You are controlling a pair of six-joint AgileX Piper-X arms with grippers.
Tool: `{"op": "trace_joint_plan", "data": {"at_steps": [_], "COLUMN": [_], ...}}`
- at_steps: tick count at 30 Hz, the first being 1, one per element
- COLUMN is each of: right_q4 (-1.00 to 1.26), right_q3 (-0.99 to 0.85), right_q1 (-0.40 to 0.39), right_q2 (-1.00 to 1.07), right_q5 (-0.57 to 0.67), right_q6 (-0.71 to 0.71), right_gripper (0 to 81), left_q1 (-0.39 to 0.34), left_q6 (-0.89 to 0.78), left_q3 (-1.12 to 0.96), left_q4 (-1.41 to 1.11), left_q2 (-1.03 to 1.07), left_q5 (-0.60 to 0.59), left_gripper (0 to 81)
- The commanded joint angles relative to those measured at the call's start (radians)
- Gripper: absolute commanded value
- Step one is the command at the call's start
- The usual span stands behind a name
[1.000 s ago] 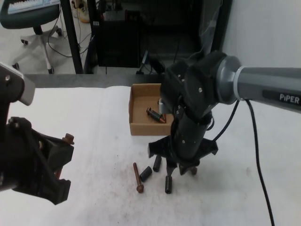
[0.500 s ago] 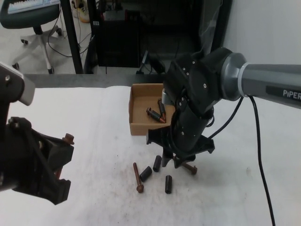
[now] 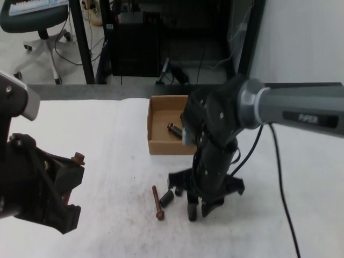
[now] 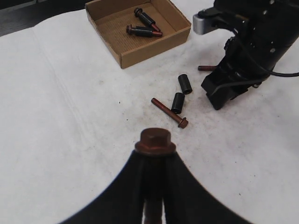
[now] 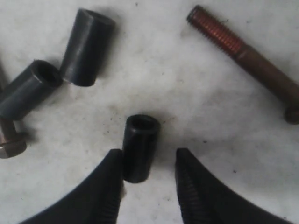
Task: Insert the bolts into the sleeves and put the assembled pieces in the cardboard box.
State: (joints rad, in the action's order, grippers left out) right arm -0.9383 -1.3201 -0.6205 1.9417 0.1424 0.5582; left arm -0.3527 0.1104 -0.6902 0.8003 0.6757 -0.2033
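Straddling sleeve (image 5: 140,147) lying flat on bench (image 4: 70,116), right gripper (image 5: 150,161) spread either side, apparently lining up pinch. Clamping bolt (image 4: 155,140), head protruding, in left gripper (image 4: 154,161), well apart, presumably awaiting mating. Noting two assembled pieces (image 4: 145,31) lying in cardboard box (image 4: 154,48).

Black sleeves (image 5: 139,147), rusty bolts (image 5: 243,58) lying loose, two assembled pieces (image 4: 142,31) in cardboard box (image 4: 154,46)

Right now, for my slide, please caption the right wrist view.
Open right claw flanks a black sleeve lying on the bench, a loose bolt beyond.

Three bolts (image 4: 168,112), three sleeves (image 5: 140,147), two assemblies (image 4: 145,31)
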Motion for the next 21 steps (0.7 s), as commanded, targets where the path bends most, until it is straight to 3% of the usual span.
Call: {"op": "trace_joint_plan", "data": {"at_steps": [1, 12, 21], "right_q4": [-0.001, 0.012, -0.005], "right_q3": [-0.002, -0.002, -0.002], "right_q1": [-0.019, -0.021, -0.024], "right_q2": [0.017, 0.031, 0.052], "right_q5": [0.014, 0.020, 0.028], "right_q6": [-0.008, -0.026, -0.191], "right_gripper": [35.2, 35.2, 35.2], "left_q1": [0.002, 0.002, 0.002], "left_q6": [0.001, 0.001, 0.001], "left_q3": [-0.011, -0.011, -0.011], "left_q4": [-0.004, -0.004, -0.004], "left_q2": [-0.011, -0.011, -0.011], "left_q5": [-0.001, -0.001, -0.001], "left_gripper": [0.1, 0.1, 0.1]}}
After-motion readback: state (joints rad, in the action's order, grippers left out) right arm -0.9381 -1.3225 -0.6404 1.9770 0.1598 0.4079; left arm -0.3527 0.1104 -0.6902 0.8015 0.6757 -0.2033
